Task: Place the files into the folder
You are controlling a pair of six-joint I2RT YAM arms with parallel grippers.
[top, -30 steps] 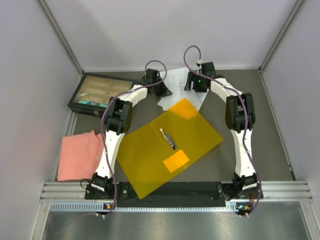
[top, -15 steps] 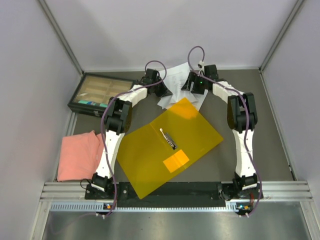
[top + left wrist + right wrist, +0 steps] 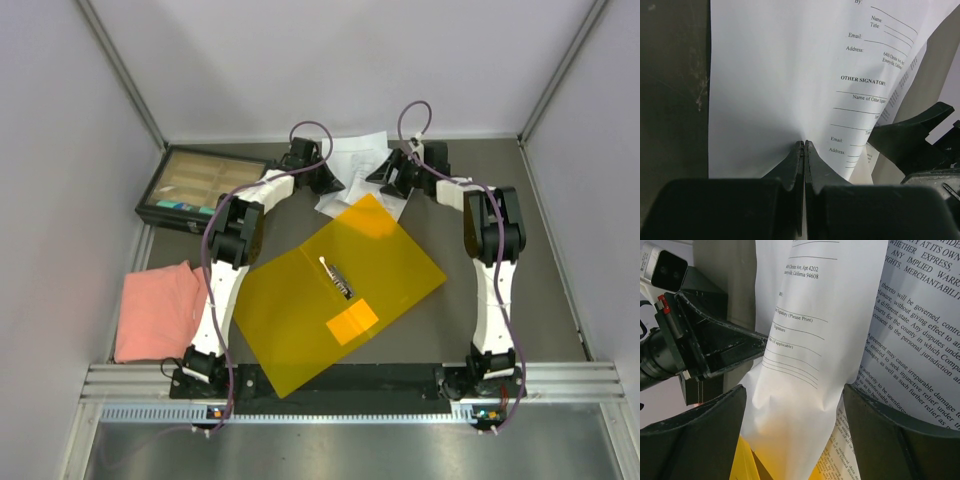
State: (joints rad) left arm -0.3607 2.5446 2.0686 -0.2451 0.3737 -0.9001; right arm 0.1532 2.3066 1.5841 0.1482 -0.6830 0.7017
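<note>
The yellow-orange folder (image 3: 300, 310) lies open and flat mid-table, with its metal clip (image 3: 337, 277) and orange pocket (image 3: 352, 322) facing up. The files (image 3: 358, 155), white printed sheets, sit bunched at the folder's far corner between both grippers. My left gripper (image 3: 328, 183) (image 3: 804, 143) is shut on the edge of one sheet (image 3: 765, 90), which puckers at the fingertips. My right gripper (image 3: 380, 178) (image 3: 796, 432) is open, with a crumpled sheet (image 3: 805, 365) between its spread fingers (image 3: 700, 440). A yellow folder corner (image 3: 742, 465) shows beneath that sheet.
A black compartment box (image 3: 200, 187) stands at the back left. A pink cloth (image 3: 155, 310) lies at the near left. Grey walls close in the back and both sides. The two grippers are very close together, and the left one (image 3: 705, 350) shows in the right wrist view.
The right arm has swung out to the right and its gripper has turned toward the sheets. The sheets' far edge has spread further back. The left gripper has stayed put, still shut.
</note>
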